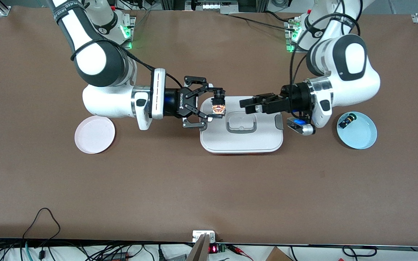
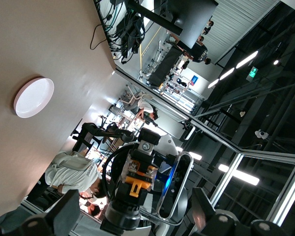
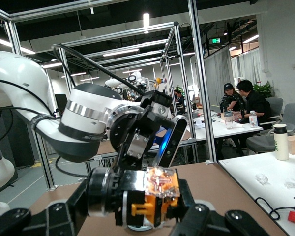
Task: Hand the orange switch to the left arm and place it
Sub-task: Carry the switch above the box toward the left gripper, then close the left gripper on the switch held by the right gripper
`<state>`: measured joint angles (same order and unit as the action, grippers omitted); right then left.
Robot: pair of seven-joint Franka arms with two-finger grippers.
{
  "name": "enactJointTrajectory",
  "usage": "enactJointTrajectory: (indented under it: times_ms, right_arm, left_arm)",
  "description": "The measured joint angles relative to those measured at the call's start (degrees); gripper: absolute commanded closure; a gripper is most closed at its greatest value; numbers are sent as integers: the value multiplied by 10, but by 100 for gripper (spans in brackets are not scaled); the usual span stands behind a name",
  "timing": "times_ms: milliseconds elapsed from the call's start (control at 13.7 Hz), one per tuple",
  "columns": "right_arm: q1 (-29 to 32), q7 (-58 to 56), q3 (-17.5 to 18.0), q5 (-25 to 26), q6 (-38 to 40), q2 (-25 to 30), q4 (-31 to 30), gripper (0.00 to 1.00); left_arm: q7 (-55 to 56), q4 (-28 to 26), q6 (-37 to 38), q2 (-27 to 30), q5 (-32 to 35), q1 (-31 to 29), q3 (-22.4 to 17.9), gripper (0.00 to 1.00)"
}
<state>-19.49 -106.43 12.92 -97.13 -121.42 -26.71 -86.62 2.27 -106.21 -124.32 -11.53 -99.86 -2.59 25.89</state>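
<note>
The orange switch [image 1: 218, 105] is held in the air over the end of the white box [image 1: 241, 142] nearest the right arm. My right gripper [image 1: 213, 104] is shut on it. In the right wrist view the switch [image 3: 157, 194] fills the gap between the fingers of the right gripper [image 3: 137, 216]. My left gripper [image 1: 246, 105] hovers over the box lid, pointing at the switch with a small gap between them. In the left wrist view the left gripper [image 2: 135, 221] is open, with the switch [image 2: 135, 184] between its spread fingers but not touching them.
A pink plate [image 1: 94, 135] lies toward the right arm's end of the table. A pale blue plate [image 1: 357, 135] toward the left arm's end holds a small black switch with a yellowish part [image 1: 347, 120]. The pink plate also shows in the left wrist view [image 2: 34, 97].
</note>
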Motion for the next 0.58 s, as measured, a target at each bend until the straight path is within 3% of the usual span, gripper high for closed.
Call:
enactJointTrajectory:
  times_ms: [219, 510, 583]
  right_arm:
    - [-3, -1, 0, -3, -2, -1, 0, 92]
    - [-9, -6, 0, -4, -4, -8, 0, 92]
    - [-9, -6, 0, -4, -5, -8, 0, 92]
  left_arm:
    - [-36, 0, -39, 1, -3, 6, 32, 0]
    - [-77, 0, -56, 1, -3, 10, 37, 0]
    - [-81, 0, -56, 1, -3, 10, 37, 6]
